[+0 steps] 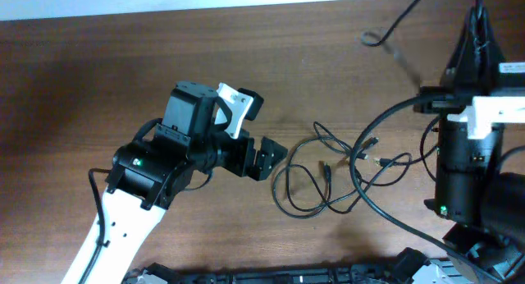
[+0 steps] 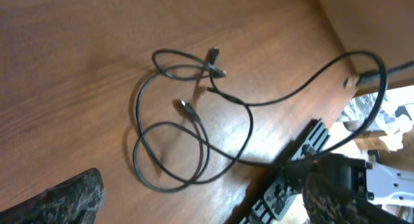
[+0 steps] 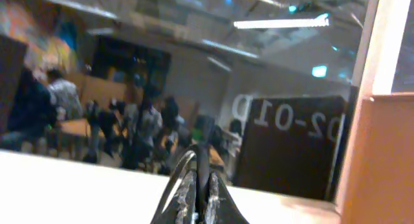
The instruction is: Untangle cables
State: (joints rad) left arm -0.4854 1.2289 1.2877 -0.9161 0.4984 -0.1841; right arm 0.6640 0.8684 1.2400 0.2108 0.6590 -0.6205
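Note:
The cables lie as loose black loops with small plug ends on the wooden table, right of centre. In the left wrist view the cables lie just ahead of my fingers. My left gripper is open and empty, just left of the loops and not touching them; its fingers sit wide apart in the left wrist view. My right gripper is raised at the far right rear and is shut on a thin black cable. A looped end of a lifted cable hangs above the table.
A thicker black arm cable arcs across the right side of the loops. A black rail runs along the table's front edge and also shows in the left wrist view. The right arm's base stands at the right.

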